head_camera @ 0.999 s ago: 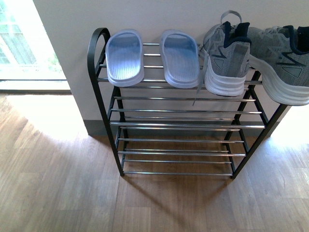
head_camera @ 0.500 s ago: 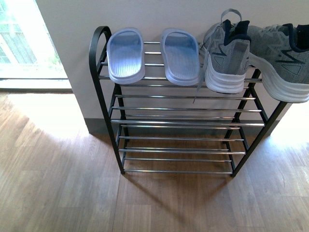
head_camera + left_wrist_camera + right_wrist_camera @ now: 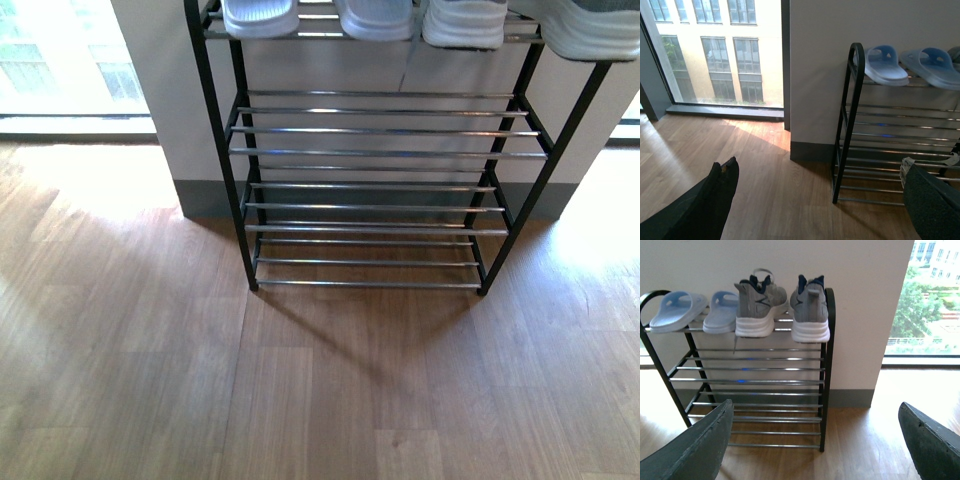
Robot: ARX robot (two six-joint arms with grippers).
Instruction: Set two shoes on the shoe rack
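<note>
Two grey knit sneakers (image 3: pixel 760 307) (image 3: pixel 809 310) side by side on the top tier of the black shoe rack (image 3: pixel 826 365), heels outward, two pale blue slides (image 3: pixel 675 311) (image 3: pixel 722 311) beside them on the same tier, lower chrome tiers bare, rack against the white wall (image 3: pixel 850 300) on the wood floor (image 3: pixel 320 400), left gripper (image 3: pixel 820 195) and right gripper (image 3: pixel 815 440) jaws wide apart, holding nothing.

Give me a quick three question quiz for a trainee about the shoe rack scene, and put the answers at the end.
1. True or false: both grey sneakers sit on the top tier of the shoe rack.
2. What lies beside the sneakers on that tier: A boots, B pale blue slides, C nothing?
3. Does the right gripper hold anything?

Key: 1 true. 2 B. 3 No, its fingers stand wide apart with nothing between them.
</note>
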